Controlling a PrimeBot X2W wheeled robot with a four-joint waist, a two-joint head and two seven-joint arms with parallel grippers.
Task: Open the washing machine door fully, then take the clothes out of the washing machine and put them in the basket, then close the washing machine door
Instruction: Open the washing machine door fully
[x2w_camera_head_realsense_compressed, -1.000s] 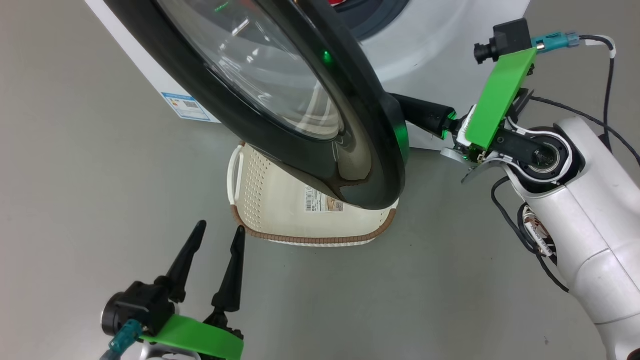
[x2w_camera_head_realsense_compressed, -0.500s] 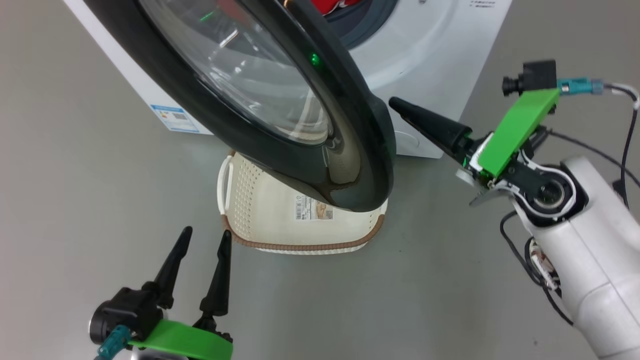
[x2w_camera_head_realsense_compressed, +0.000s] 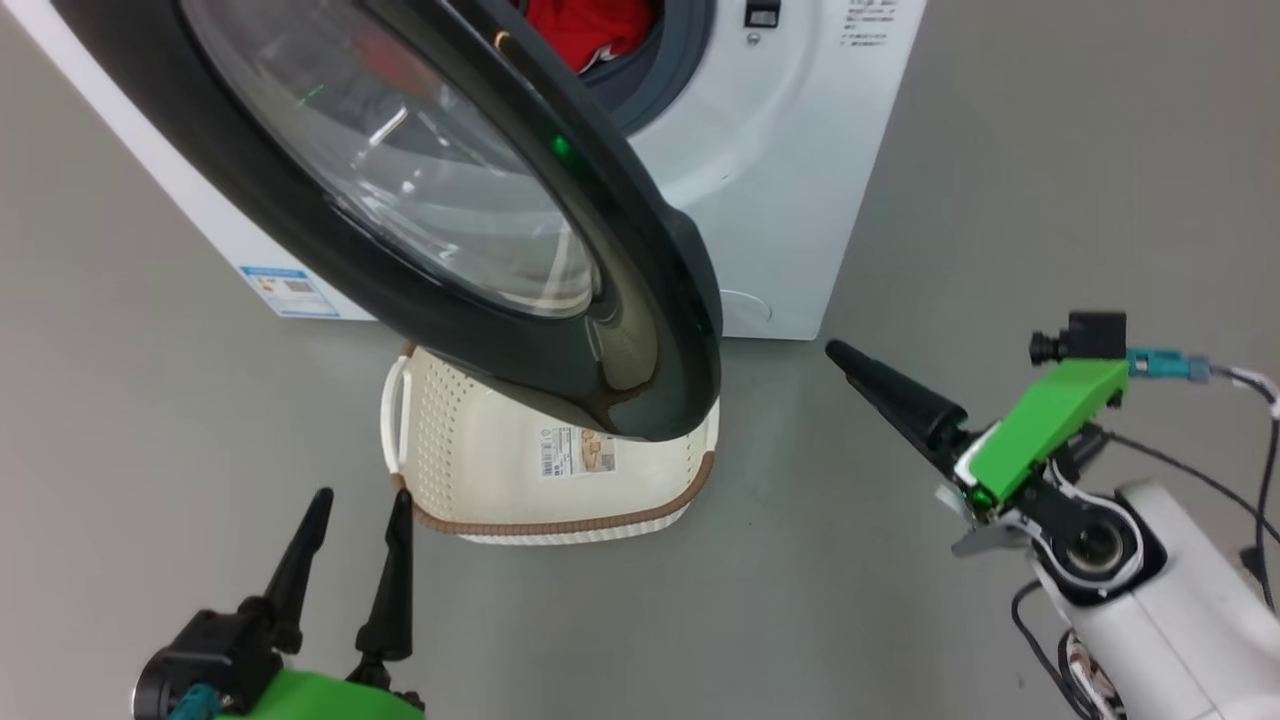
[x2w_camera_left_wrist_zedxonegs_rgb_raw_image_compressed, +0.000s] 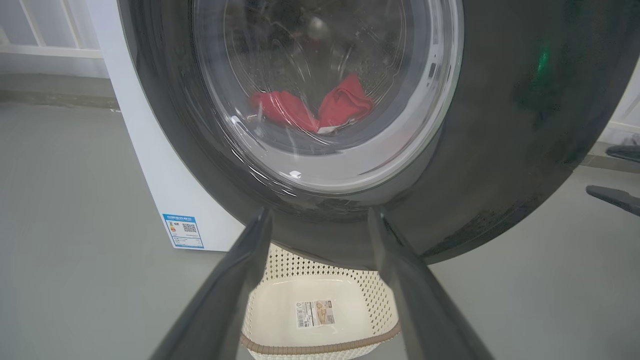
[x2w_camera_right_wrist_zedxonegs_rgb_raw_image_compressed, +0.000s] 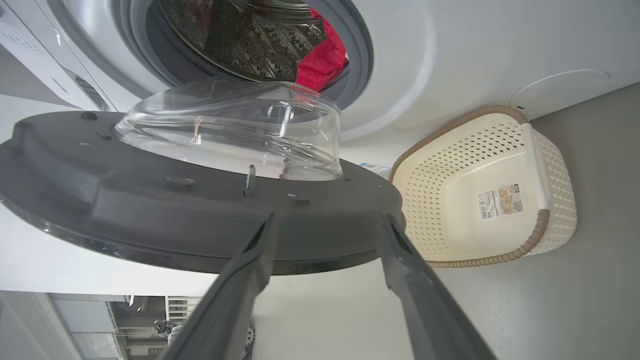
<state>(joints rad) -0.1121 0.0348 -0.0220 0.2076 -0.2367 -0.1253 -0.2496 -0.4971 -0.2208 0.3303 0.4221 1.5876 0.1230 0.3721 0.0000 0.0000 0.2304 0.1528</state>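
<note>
Washer (x2w_camera_head_realsense_compressed: 800, 180): white front-loader, standing on a grey floor (x2w_camera_head_realsense_compressed: 1000, 200). A blue-edged sticker (x2w_camera_head_realsense_compressed: 285, 292) sits low on its front panel.

Door (x2w_camera_head_realsense_compressed: 680, 300): swung out from the opening, not latched. In the head view its black rim and clear window (x2w_camera_head_realsense_compressed: 400, 170) overhang the far part of the basket. From the right wrist view, the inner face and bulging glass bowl are seen edge-on.

Basket (x2w_camera_head_realsense_compressed: 440, 450): on the floor directly before the washer, under the door's lower edge. It holds only the paper label (x2w_camera_head_realsense_compressed: 578, 452) on its bottom.

Clothes (x2w_camera_head_realsense_compressed: 580, 30): red fabric, inside the drum, at the lower part of the opening. None is in the basket.

Right gripper (x2w_camera_right_wrist_zedxonegs_rgb_raw_image_compressed: 328, 220): right of the door and clear of it, fingers pointing toward the washer. Jaws parted, nothing between them.

Left gripper (x2w_camera_head_realsense_compressed: 362, 500): low at the left, near the basket's near corner, not touching it. Jaws parted, empty, pointing at the door's outer face.
</note>
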